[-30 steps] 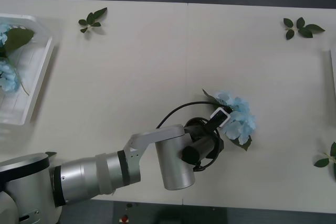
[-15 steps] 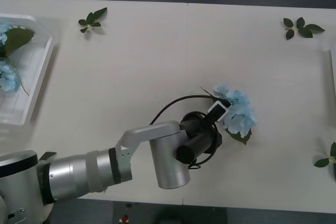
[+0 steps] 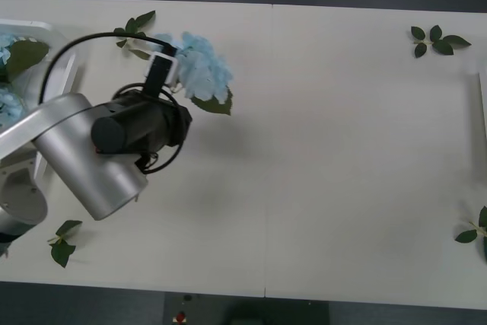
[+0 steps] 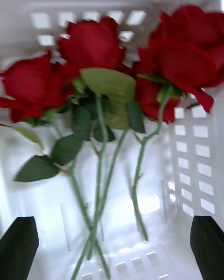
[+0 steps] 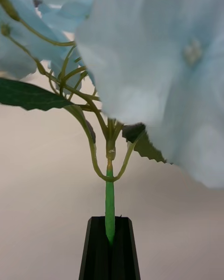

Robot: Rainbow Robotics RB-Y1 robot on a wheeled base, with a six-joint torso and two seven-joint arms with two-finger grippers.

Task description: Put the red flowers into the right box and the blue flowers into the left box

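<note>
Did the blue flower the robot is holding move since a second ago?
Yes. The blue flower has gone from mid-table toward the robot's left and away from it, close to the leaf sprig and the left box.

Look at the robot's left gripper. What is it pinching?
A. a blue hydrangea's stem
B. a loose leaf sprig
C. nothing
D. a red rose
A: in the left wrist view the left gripper has its black fingers shut on the thin green stem of a blue hydrangea.
</note>
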